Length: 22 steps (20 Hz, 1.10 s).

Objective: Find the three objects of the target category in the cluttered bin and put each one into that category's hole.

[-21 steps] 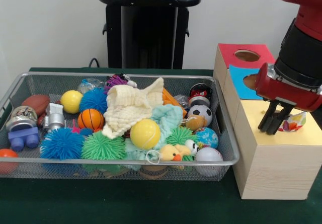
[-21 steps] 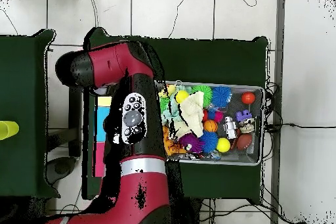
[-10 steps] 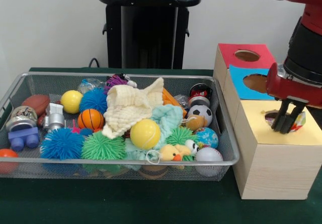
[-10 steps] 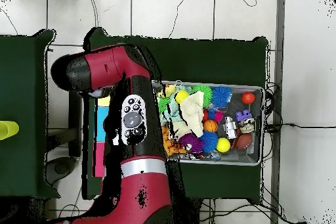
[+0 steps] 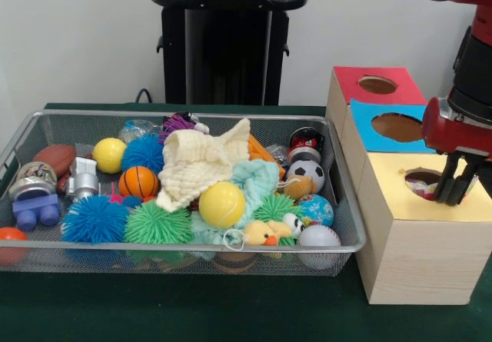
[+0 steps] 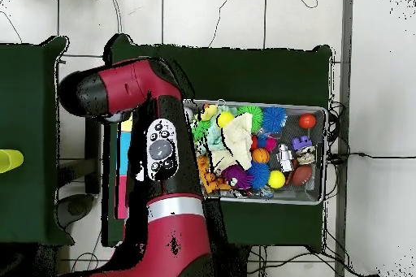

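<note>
While fingers (image 5: 455,188) hang closed over yellow hole (image 5: 425,180), cream cloth (image 5: 201,161) smothers wire bin (image 5: 347,204) toys.

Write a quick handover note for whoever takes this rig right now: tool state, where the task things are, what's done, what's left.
Tool: over the yellow-topped box, at the right side of the yellow hole; it is closed.
A colourful object lies in the yellow hole, only partly visible; apparently dropped in.
Red hole and blue hole: nothing visible inside.
Wire bin is full of clutter: yellow ball, basketball, soccer ball, cream cloth, spiky balls.
Left: find the remaining target-category items in the bin and post them; which ones cannot be told from here.
</note>
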Each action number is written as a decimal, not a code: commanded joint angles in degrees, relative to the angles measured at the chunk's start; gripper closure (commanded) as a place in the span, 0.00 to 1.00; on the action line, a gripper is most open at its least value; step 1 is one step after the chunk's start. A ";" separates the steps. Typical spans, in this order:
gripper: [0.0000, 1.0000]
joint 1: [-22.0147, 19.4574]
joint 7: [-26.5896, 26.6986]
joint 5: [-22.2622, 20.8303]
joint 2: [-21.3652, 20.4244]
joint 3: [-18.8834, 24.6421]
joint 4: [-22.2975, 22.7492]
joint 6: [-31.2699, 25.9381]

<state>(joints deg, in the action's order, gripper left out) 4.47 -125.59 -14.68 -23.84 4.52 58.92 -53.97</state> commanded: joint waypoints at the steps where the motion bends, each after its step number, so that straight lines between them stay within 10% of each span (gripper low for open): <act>1: 1.00 -1.26 9.16 -3.01 1.04 3.28 7.63 -1.50; 22: 1.00 -1.45 11.18 -5.78 5.78 0.33 5.09 -15.41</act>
<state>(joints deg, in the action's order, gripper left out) 5.05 -125.59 -16.71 -23.42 4.01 58.69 -57.41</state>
